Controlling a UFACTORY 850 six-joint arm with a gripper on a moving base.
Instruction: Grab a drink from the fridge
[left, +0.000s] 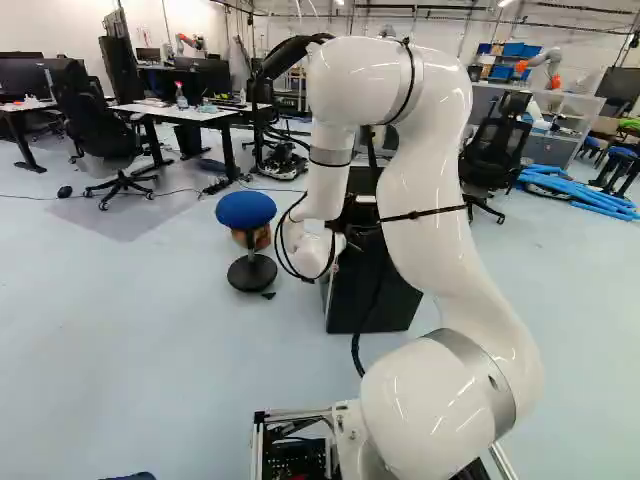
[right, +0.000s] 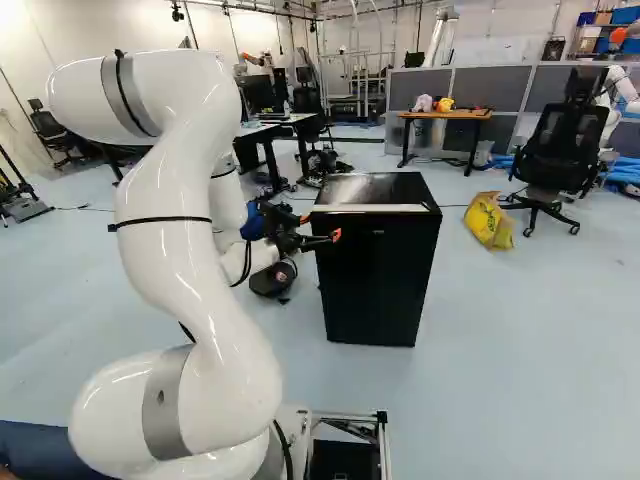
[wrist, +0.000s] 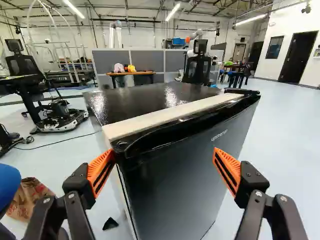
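My hand (right: 320, 227) is spread wide, holding nothing, its two orange-padded fingers well apart. It hangs at the fridge (wrist: 172, 175), level with the upper part of its door, and the fridge fills 12 o'clock ahead of my fingertips. The door is closed, so whatever is inside is hidden from me. My finger on the 9 o'clock side is right by the door's upper corner; I can't tell whether it touches. My other finger stands before the door's face, on the 3 o'clock side. A pale strip (wrist: 165, 117) runs along the top edge, between the door and the glossy black top.

From my fingers, a brown paper bag (wrist: 31, 200) sits on the floor near 10 o'clock, with a blue-seated stool (left: 246, 209) beside it. A small black wedge (wrist: 110, 224) lies on the floor near the fridge, below and toward 11 o'clock. Beyond the fridge, just short of 12, a wooden surface (wrist: 131, 73) carries a pink thing (wrist: 119, 68) and a yellow one (wrist: 131, 68). A black office chair (right: 560, 150) stands past the fridge, toward 12 to 1 o'clock. In the right base view, a yellow bag (right: 490, 220) rests on the floor at about 2 o'clock from the fridge, near that chair.
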